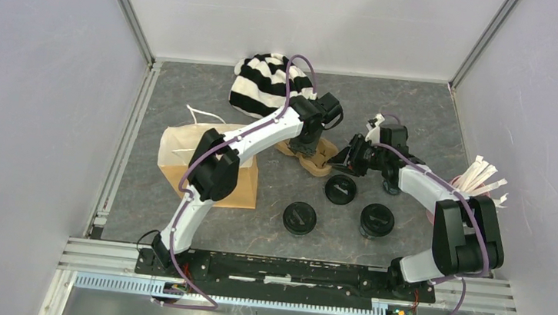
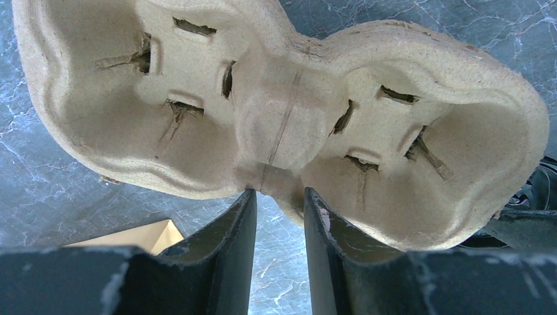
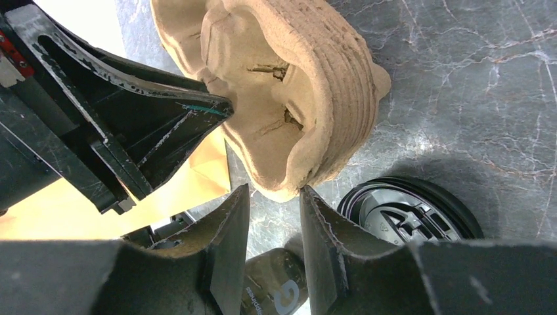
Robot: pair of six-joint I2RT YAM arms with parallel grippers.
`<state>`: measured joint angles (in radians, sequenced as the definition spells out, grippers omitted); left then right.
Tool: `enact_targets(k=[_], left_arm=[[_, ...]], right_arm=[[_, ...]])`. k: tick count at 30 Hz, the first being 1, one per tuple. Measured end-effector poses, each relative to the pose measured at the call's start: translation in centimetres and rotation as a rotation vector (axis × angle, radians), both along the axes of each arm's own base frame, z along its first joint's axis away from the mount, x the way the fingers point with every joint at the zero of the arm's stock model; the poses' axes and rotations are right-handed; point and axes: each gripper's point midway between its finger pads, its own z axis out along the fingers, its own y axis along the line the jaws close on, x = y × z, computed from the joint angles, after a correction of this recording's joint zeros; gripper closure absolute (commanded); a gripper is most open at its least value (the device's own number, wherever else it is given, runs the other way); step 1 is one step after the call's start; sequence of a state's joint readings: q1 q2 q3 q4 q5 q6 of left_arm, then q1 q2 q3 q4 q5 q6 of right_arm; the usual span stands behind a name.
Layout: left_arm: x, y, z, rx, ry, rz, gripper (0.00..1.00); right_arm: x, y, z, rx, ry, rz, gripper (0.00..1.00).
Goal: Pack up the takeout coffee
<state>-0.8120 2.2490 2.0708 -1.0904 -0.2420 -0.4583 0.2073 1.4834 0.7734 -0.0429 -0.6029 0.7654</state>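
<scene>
Three black lidded takeout coffee cups (image 1: 299, 218) (image 1: 341, 189) (image 1: 376, 219) stand on the table in front of the brown moulded carrier (image 1: 313, 159). One black lid (image 3: 410, 213) shows in the right wrist view. My left gripper (image 1: 309, 146) (image 2: 279, 191) comes down on the carrier (image 2: 276, 111), its jaws part open astride the near rim at the narrow waist, with table showing between them. My right gripper (image 1: 339, 160) (image 3: 274, 189) stands open at the carrier's end (image 3: 295, 98); one fingertip (image 3: 306, 194) touches the rim.
A brown paper bag (image 1: 210, 162) stands upright at the left. A black-and-white striped hat (image 1: 267, 83) sits at the back. A pink cup with white sticks (image 1: 482, 181) stands at the right, partly behind my right arm.
</scene>
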Motion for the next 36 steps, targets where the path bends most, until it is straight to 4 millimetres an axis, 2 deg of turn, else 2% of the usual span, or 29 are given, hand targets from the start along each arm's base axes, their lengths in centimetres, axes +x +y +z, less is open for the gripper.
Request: enact_targets(k=[9, 17, 24, 36], left_arm=[[0.0, 0.0, 0.0, 0.0, 0.0, 0.0, 0.62], [-0.2, 0.0, -0.2, -0.001, 0.009, -0.002, 0.62], [-0.1, -0.1, -0.1, -0.007, 0.004, -0.003, 0.63], [-0.1, -0.1, -0.1, -0.007, 0.005, -0.002, 0.64]], right_arm=[[1.3, -1.4, -0.6, -0.055, -0.016, -0.027, 0.6], [2.9, -1.6, -0.4, -0.076, -0.048, -0.025, 0.63], [3.1, -1.7, -0.7, -0.088, -0.04, -0.021, 0.64], [4.1, -2.1, 0.2, -0.112, -0.074, -0.023, 0.65]])
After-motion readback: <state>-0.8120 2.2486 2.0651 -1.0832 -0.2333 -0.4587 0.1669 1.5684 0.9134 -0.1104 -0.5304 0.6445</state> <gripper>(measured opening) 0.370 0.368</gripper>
